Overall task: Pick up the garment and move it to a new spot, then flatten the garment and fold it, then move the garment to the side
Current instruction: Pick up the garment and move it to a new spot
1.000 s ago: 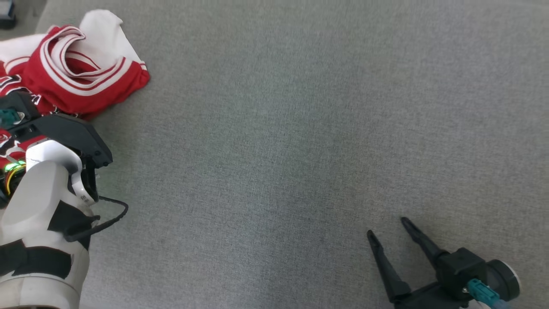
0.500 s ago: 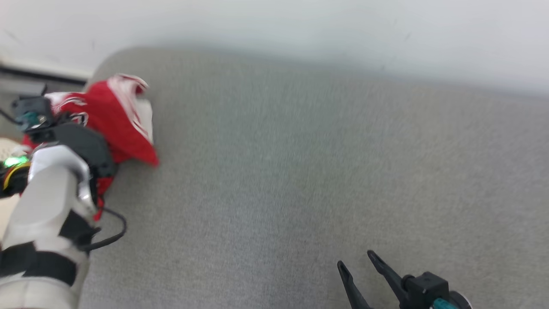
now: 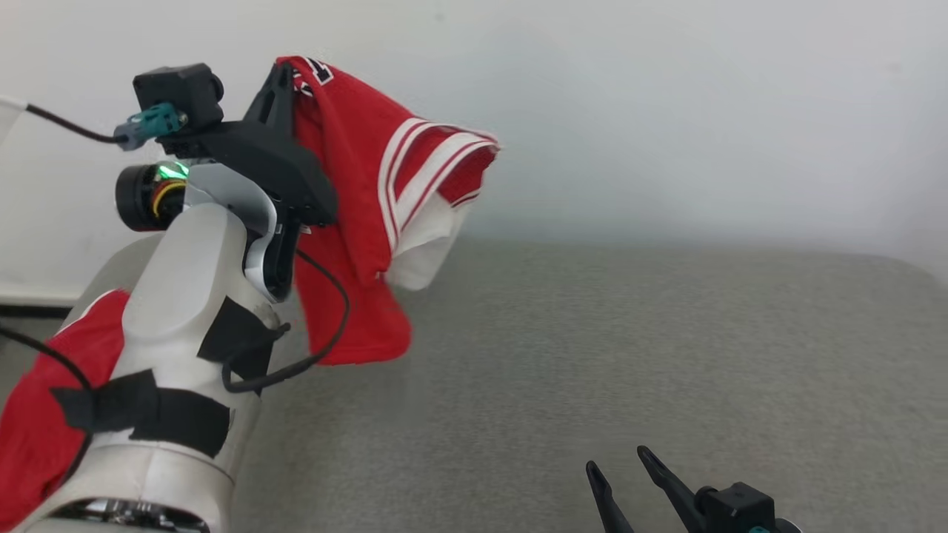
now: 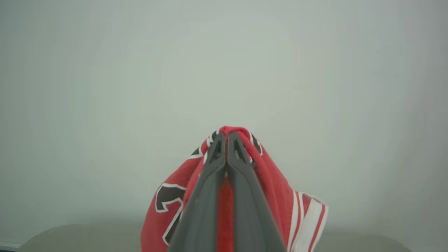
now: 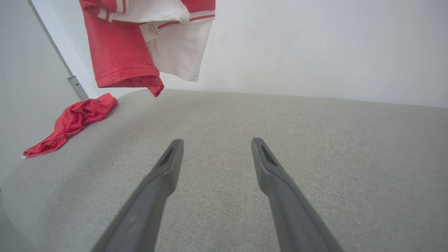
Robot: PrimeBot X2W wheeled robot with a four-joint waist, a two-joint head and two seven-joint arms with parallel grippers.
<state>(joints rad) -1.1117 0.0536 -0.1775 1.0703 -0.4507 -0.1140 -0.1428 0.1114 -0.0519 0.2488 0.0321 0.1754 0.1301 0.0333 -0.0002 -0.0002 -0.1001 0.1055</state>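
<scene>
Two pincers: left pincer (image 4: 225, 138) clamps the red garment (image 3: 348, 170) aloft, right pincer (image 5: 215, 141) gapes empty

The garment (image 3: 355, 170) is red with white stripes and black lettering; the surface (image 3: 629, 355) is grey.

- In the head view, the left gripper (image 3: 285, 74) has its fingertips buried in a fold of the garment (image 3: 355, 185).
- The forearm (image 3: 185, 296) covers the garment's left side.
- The bottom edge cuts off the right gripper (image 3: 618, 470) below its fingers and a bit of its body.
- In the left wrist view, the fingers (image 4: 206, 196) hide part of the black lettering (image 4: 168, 199), which is unreadable. The bottom edge cuts the garment.
- In the right wrist view, the top edge cuts the garment, and its label (image 5: 151, 30) is too small to read.
- The red cloth (image 5: 70, 122) lying low at that view's left is separate from the garment.
</scene>
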